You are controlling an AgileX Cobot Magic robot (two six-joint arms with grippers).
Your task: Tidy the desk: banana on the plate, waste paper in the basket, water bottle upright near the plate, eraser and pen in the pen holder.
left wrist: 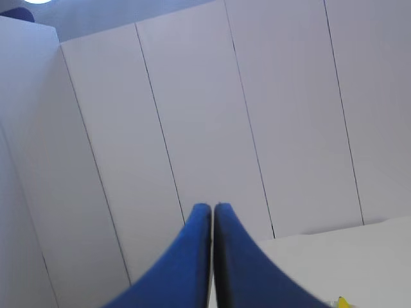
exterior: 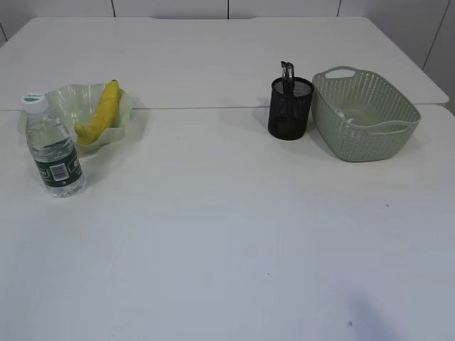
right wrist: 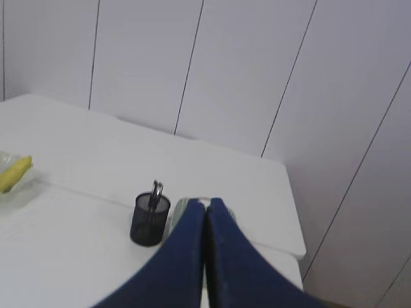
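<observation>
Seemingly tidy: the banana (exterior: 104, 110) lies on the plate (exterior: 71, 96), the water bottle (exterior: 52, 148) stands upright beside it, and a pen (exterior: 287, 73) sits in the pen holder (exterior: 290, 108).

Both arms hang raised, left jaws (left wrist: 212, 206) and right jaws (right wrist: 207, 202) pressed together and empty. From the right jaws, holder and basket (exterior: 366, 114) lie below, just ahead; banana far left. Eraser and paper cannot be confirmed.
</observation>
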